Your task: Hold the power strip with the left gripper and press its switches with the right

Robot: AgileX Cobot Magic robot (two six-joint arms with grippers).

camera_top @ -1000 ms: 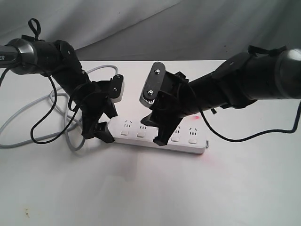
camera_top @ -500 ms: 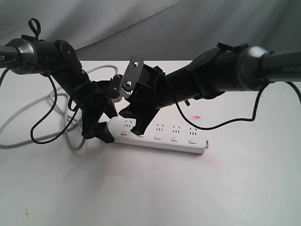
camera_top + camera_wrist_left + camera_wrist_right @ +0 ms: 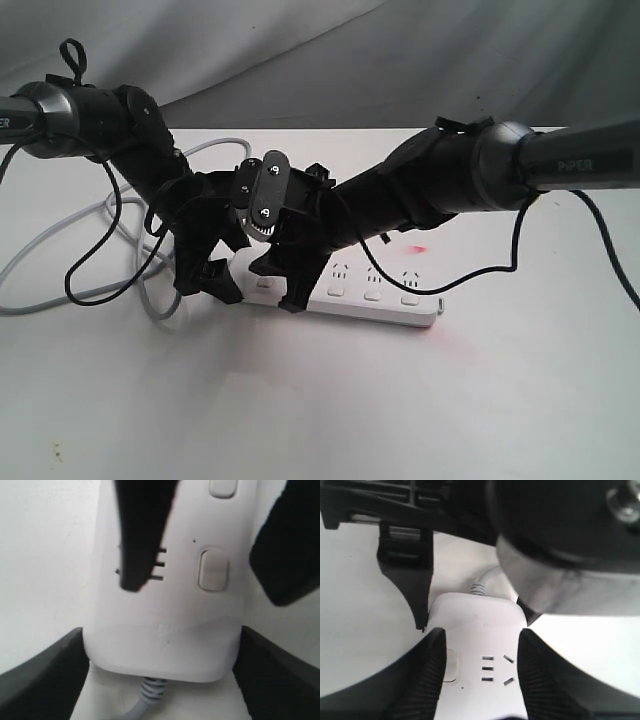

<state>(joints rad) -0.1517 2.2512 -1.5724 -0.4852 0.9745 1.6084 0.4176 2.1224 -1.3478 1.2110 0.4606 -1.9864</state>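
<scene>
The white power strip [image 3: 385, 300] lies across the table, its grey cord [image 3: 150, 300] looping off to the left. My left gripper [image 3: 218, 268] is shut on the strip's cord end; both black fingers [image 3: 45, 675] press the sides of the power strip [image 3: 165, 645]. My right gripper [image 3: 290, 288] is open and low over the first socket beside it. Its ribbed fingers [image 3: 545, 680] straddle the power strip [image 3: 480, 625], one of them overlapping the edge of the first switch [image 3: 451, 666]. That switch [image 3: 214, 570] also shows in the left wrist view. Other switches [image 3: 372, 295] are uncovered.
The grey cord coils in loops [image 3: 60, 250] at the left of the white table. A black cable [image 3: 90, 290] hangs from the left arm, another [image 3: 500, 290] from the right arm. A red light spot [image 3: 418, 248] shows behind the strip. A grey cloth backdrop [image 3: 400, 60] hangs behind.
My right gripper has moved left along the strip, from the middle sockets to the first socket by the left gripper, and come lower. The left gripper and the strip have stayed put.
</scene>
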